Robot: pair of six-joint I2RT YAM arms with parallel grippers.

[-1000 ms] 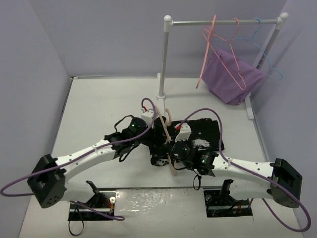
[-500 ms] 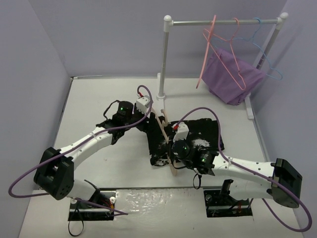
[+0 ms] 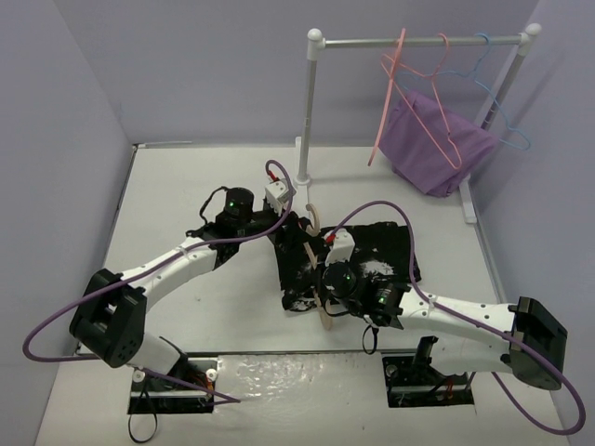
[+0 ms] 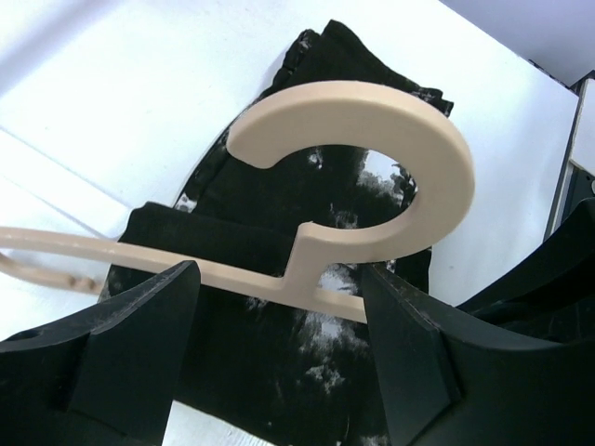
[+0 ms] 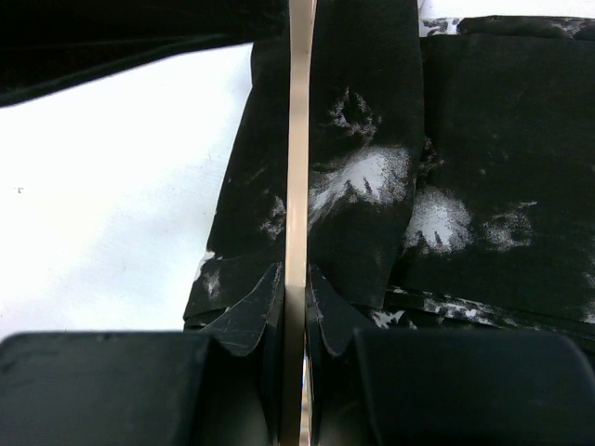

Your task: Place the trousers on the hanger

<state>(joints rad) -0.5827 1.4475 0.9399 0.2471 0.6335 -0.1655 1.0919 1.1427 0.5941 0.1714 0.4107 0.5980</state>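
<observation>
Trousers (image 3: 386,251), soft and floppy, are shown bunched on the counter (image 3: 167,177) beneath the stiff, light hanger (image 3: 310,253). Its bar is pinched by the right fingers (image 5: 244,321), while the left fingers (image 4: 139,353) are spread astride its neck. A hold at the leg ends is judged best.

rack (image 3: 418,41): rear right | pink hangers (image 3: 385,104), blue hanger (image 3: 507,115) on rail | purple cloth (image 3: 437,149) apparently draped below

Lavender walls (image 3: 186,65) on three sides, white surface (image 3: 177,195), white clothes rail (image 3: 418,41) back right with hangers (image 3: 385,107), purple cloth (image 3: 437,144). Even light.
</observation>
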